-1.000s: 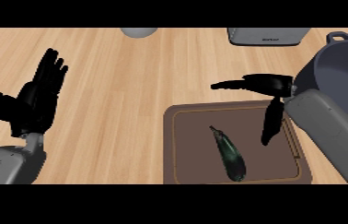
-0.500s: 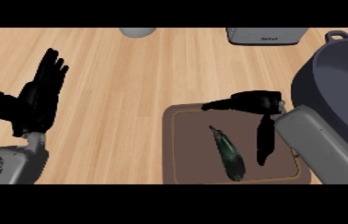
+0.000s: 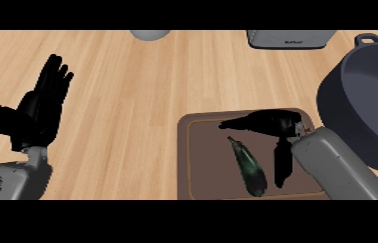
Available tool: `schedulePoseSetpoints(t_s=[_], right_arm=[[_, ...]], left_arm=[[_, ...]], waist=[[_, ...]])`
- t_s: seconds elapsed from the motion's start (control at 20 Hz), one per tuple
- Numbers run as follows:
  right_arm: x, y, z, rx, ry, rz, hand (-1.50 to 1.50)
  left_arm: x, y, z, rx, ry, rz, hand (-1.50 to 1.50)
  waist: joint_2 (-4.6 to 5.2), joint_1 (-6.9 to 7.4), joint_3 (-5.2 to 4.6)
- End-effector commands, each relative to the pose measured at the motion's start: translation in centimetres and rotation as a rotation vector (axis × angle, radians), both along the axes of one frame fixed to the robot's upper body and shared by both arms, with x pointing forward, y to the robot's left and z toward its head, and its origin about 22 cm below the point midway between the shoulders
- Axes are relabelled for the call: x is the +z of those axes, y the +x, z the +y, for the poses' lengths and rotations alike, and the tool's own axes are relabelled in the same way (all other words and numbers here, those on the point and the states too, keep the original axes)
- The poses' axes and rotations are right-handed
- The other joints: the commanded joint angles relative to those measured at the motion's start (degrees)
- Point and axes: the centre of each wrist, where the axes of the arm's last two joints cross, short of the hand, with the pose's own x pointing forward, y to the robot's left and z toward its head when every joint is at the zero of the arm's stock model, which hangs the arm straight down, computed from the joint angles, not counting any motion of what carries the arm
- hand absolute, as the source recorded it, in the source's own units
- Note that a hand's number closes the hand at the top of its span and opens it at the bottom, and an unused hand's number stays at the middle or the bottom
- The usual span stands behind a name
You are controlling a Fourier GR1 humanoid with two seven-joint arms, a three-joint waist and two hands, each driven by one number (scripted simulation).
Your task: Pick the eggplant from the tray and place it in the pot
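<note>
As the right hand (image 3: 272,124) hovers open beside the eggplant (image 3: 249,168) on the tray (image 3: 198,159) at lower right — fingers apart, gripping nothing — a close could roll the eggplant away.

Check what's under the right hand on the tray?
The right hand, fingers straight, hangs over the brown tray, beside the eggplant and not gripping it. Bare tray surface shows around it; the patch directly beneath the palm is hidden.

The wooden table (image 3: 148,97) carries a brown tray (image 3: 193,157), a dark pot (image 3: 354,107) right of it, and 2 grey objects (image 3: 150,34) (image 3: 289,38) beyond.
</note>
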Motion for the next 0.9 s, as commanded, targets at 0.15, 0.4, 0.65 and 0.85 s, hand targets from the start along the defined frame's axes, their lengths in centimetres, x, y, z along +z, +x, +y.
schedulePoseSetpoints(t_s=[0.15, 0.4, 0.65, 0.85], right_arm=[[-1.9, -1.7, 0.8, -0.007, 0.005, 0.008, -1.50], [-4.0, -2.2, 1.2, -0.002, -0.014, -0.027, -1.50], [-5.9, 0.0, 1.0, -0.019, -0.062, -0.009, -1.50], [-5.6, -1.6, 0.0, 0.019, -0.045, 0.016, -1.50]], left_arm=[[-0.3, -0.4, 0.4, 0.007, -0.004, 0.014, 0.00], [0.7, -1.2, 1.6, -0.002, -0.002, 0.000, 0.00], [1.3, 0.6, 2.4, -0.005, -0.005, 0.019, 0.00], [0.1, -0.5, -0.4, 0.014, -0.001, -0.004, 0.00]], waist=[[-0.02, -0.04, -0.01], [-0.03, 0.08, 0.00], [0.11, 0.30, 0.01], [-0.01, 0.01, 0.00]])
